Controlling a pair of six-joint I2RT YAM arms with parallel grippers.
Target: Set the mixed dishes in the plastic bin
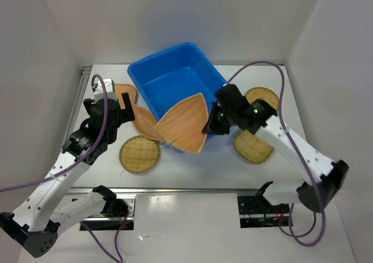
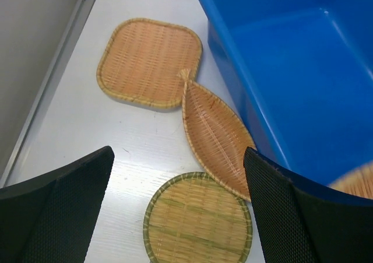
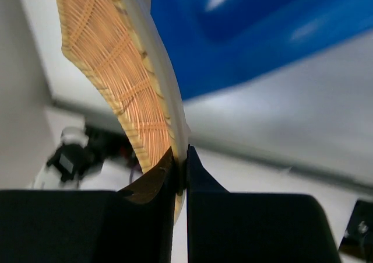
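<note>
Pinching the rim of the fan-shaped tray (image 1: 183, 126) in our right claw (image 3: 180, 158), we hold it tilted over the near wall of the blue bin (image 1: 160, 56), while our left claw (image 1: 127, 107) hangs wide open above the leaf-shaped tray (image 2: 217, 137) left of the bin.

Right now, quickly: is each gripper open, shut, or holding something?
Left gripper: open, holding nothing.
Right gripper: shut on the edge of the fan-shaped tray.
</note>
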